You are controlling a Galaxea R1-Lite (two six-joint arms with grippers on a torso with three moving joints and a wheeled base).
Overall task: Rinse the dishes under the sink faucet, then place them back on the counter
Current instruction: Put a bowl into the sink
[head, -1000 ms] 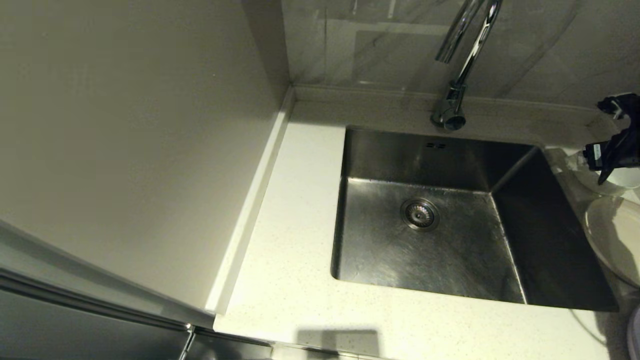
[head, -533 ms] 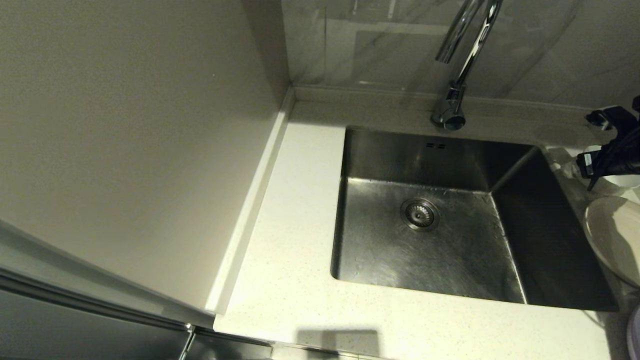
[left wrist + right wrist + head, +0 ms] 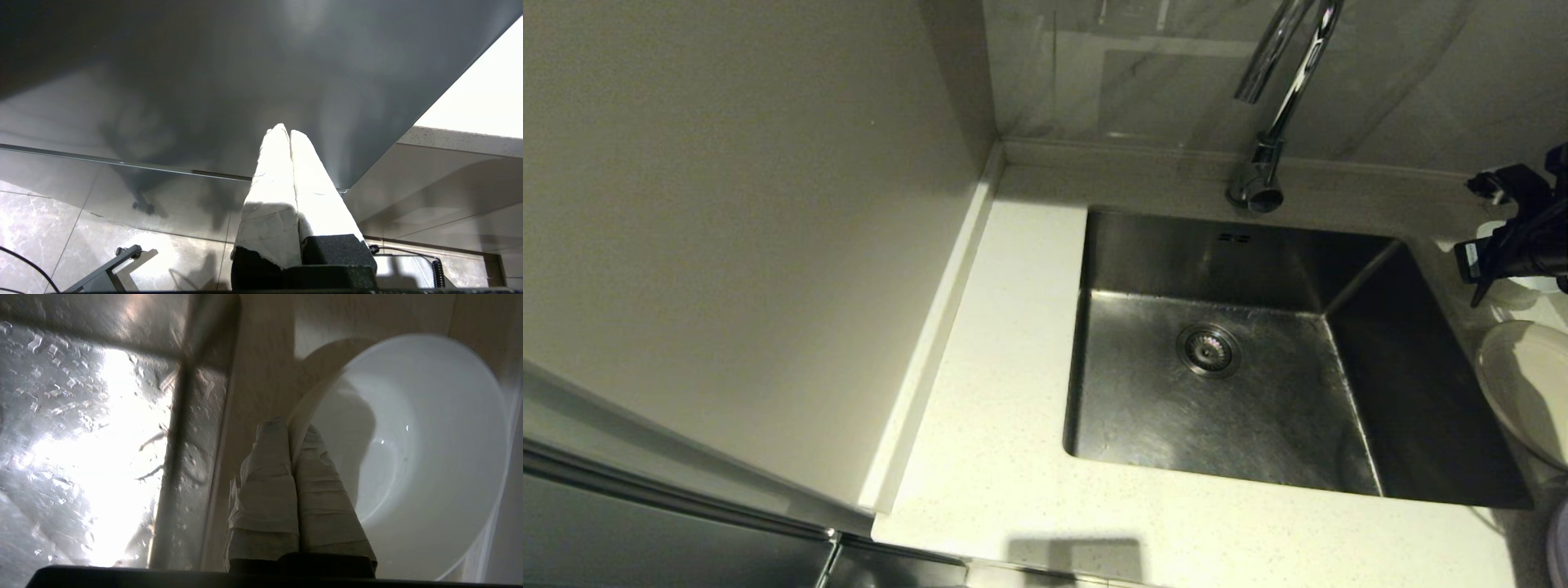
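Note:
My right gripper (image 3: 1499, 245) hangs over the counter's right strip beside the sink (image 3: 1217, 261), at the picture's right edge. In the right wrist view, the right gripper (image 3: 291, 426) is shut on the rim of the small white bowl (image 3: 416, 457), one finger inside and one outside. The bowl (image 3: 1531, 283) shows only partly behind the gripper. The cream plate (image 3: 1523, 384) lies on the counter just in front of it. A sliver of the lavender plate (image 3: 1560, 547) shows at the bottom right. The chrome faucet (image 3: 1278, 98) stands behind the basin. My left gripper (image 3: 286, 132) is shut and empty, parked low beside the cabinet.
The drain strainer (image 3: 1208, 349) sits in the wet basin floor, with overflow slots (image 3: 1235, 238) on the back wall. The speckled counter (image 3: 1005, 367) runs along the sink's left and front. A tall wall panel (image 3: 743, 245) borders the counter's left side.
My right gripper has come down a little and closed on the bowl's rim. The bowl is still in its spot next to the cream plate. The left arm is still.

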